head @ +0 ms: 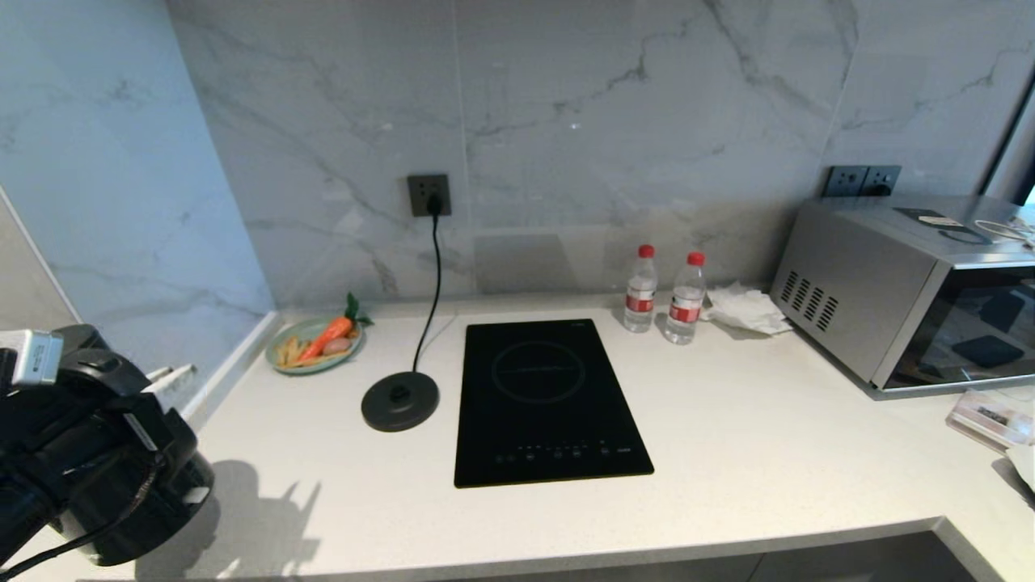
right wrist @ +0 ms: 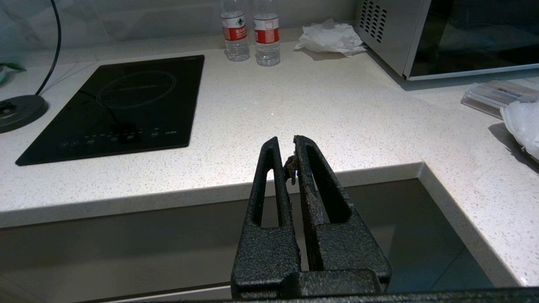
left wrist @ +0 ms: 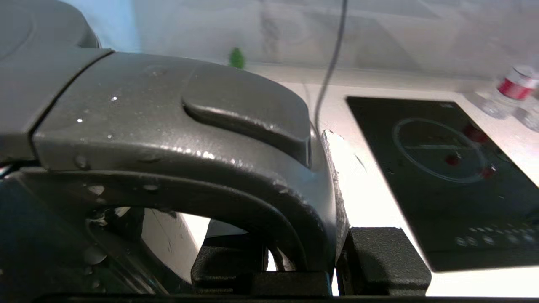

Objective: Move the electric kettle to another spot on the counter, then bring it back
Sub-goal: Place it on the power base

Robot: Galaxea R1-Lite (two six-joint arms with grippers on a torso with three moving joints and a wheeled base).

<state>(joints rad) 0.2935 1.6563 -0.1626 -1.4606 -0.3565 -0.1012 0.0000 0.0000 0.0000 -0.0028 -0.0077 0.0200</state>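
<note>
My left gripper (left wrist: 294, 202) is shut on the loop handle of the electric kettle (left wrist: 168, 126). A white-padded finger (left wrist: 337, 176) presses one side of the handle, and the handle hides most of the other finger. The handle's dark-grey top fills the left wrist view, wet with droplets. In the head view the kettle and my left arm form one black mass (head: 121, 485) over the counter's (head: 768, 453) front left corner, casting a shadow on it. The kettle is off its base disc (head: 400, 402). My right gripper (right wrist: 284, 143) is shut and empty, parked before the counter's front edge.
The black induction hob (head: 546, 400) lies mid-counter, with the base's cord (head: 433, 275) running to a wall socket. A plate of vegetables (head: 317, 343) sits back left. Two water bottles (head: 663, 295), crumpled paper (head: 748, 311) and a microwave (head: 906, 291) stand at the right.
</note>
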